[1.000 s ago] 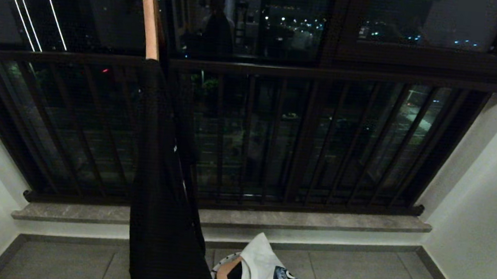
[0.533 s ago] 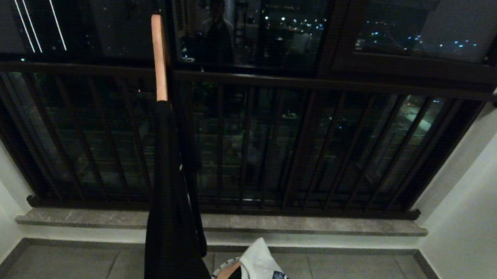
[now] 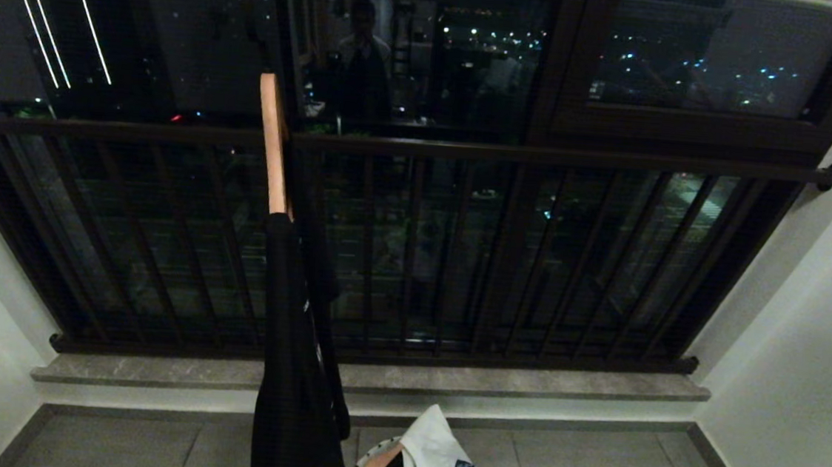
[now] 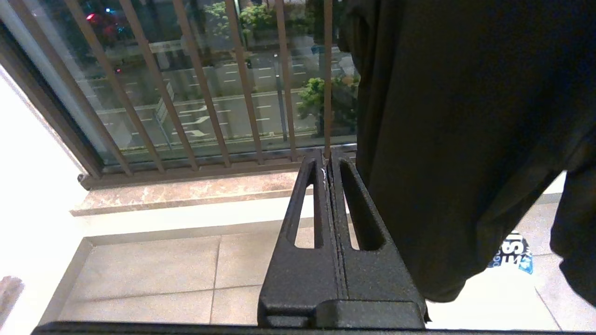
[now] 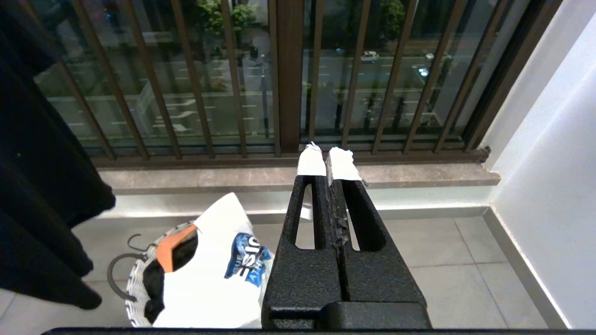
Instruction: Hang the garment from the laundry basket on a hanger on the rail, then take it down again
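a: where does the shirt [image 5: 219, 274] lie?
b: draped over the laundry basket [image 5: 135, 284], at six o'clock below the window bars [image 3: 414, 263].
a: the fingers?
b: left gripper [image 4: 327, 160] and right gripper [image 5: 328, 160] clenched, empty.

A dark window grille [image 3: 503, 255] of thin upright bars spans the wall ahead, beyond the claw tips in both wrist views. Under it runs a grey stone sill [image 3: 523, 383], then pale floor tiles [image 5: 447, 242] below the claws. A white wall [image 3: 807, 353] closes the right side. City lights [image 3: 667, 60] dot the dark glass above.
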{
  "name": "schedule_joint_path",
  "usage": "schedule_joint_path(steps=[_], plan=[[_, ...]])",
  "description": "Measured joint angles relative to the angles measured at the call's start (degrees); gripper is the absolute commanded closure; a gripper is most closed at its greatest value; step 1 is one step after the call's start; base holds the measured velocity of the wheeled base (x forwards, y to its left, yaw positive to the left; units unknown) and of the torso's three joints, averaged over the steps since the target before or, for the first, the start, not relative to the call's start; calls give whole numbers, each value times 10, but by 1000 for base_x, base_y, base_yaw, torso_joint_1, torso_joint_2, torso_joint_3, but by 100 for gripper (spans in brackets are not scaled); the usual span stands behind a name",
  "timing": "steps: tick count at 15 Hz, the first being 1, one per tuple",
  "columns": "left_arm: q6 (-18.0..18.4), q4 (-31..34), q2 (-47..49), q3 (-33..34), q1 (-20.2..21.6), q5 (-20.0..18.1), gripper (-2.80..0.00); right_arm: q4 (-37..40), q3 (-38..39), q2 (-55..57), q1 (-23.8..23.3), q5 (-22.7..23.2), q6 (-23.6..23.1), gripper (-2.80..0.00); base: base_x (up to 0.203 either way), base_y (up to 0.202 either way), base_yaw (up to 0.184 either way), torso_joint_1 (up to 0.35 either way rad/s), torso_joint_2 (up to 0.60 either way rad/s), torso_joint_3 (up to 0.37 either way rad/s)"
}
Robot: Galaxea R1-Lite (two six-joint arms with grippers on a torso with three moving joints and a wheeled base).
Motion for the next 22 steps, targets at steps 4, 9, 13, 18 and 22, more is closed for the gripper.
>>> schedule_joint_path(steps=[4,9,13,18,22], plan=[[0,0,0,0,0,0,0,0,0,0,0,0,0,0,0,0,0,158,-312,-159],[0,0,0,0,0,0,0,0,0,0,0,0,0,0,0,0,0,104,-212,-104],[0,0,0,0,0,0,0,0,0,0,0,0,0,0,0,0,0,84,-166,-88],[0,0,0,0,0,0,0,-1,0,0,0,0,0,0,0,0,0,62,-129,-55],[0,0,0,0,0,0,0,0,0,0,0,0,0,0,0,0,0,0,0,0]])
